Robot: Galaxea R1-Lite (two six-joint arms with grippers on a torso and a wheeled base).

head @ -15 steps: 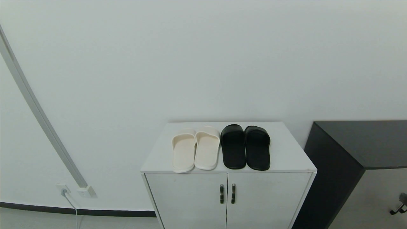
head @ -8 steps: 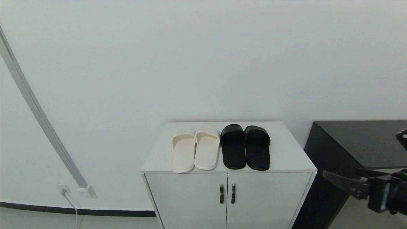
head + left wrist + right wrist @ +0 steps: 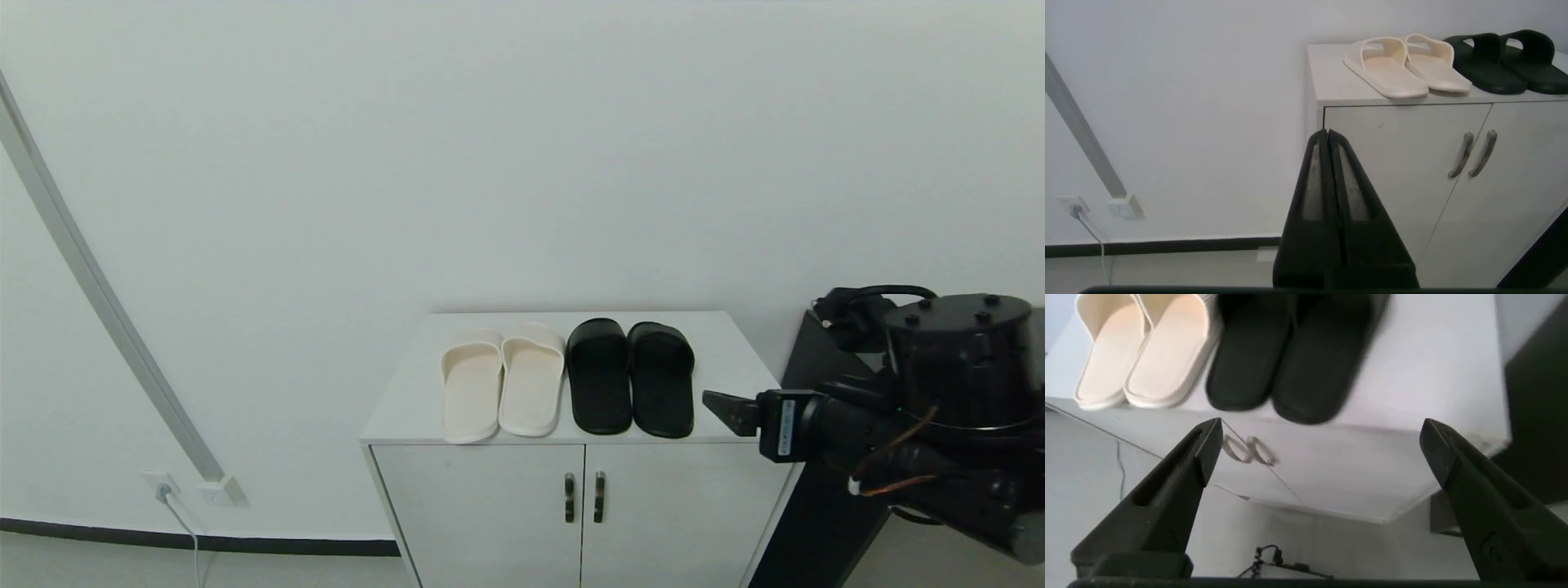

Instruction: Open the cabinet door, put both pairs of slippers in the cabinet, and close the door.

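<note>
A white cabinet (image 3: 482, 523) stands against the wall with both doors closed, their two handles (image 3: 584, 497) side by side at the middle. On its top lie a cream pair of slippers (image 3: 502, 382) and, to the right, a black pair of slippers (image 3: 630, 377). My right gripper (image 3: 722, 411) hovers at the cabinet's right top edge, just right of the black pair. In the right wrist view it (image 3: 1320, 427) is open wide to the right of and in front of the black slippers (image 3: 1290, 351). My left gripper (image 3: 1328, 135) is shut on nothing, low and left of the cabinet (image 3: 1388, 163).
A black table (image 3: 816, 523) stands close against the cabinet's right side. A wall socket (image 3: 163, 488) with a cable and a slanting grey duct (image 3: 98, 294) are on the wall to the left. Open floor lies left of the cabinet.
My right arm has come in level from the right to the cabinet's right top edge. Slippers and doors have not moved.
</note>
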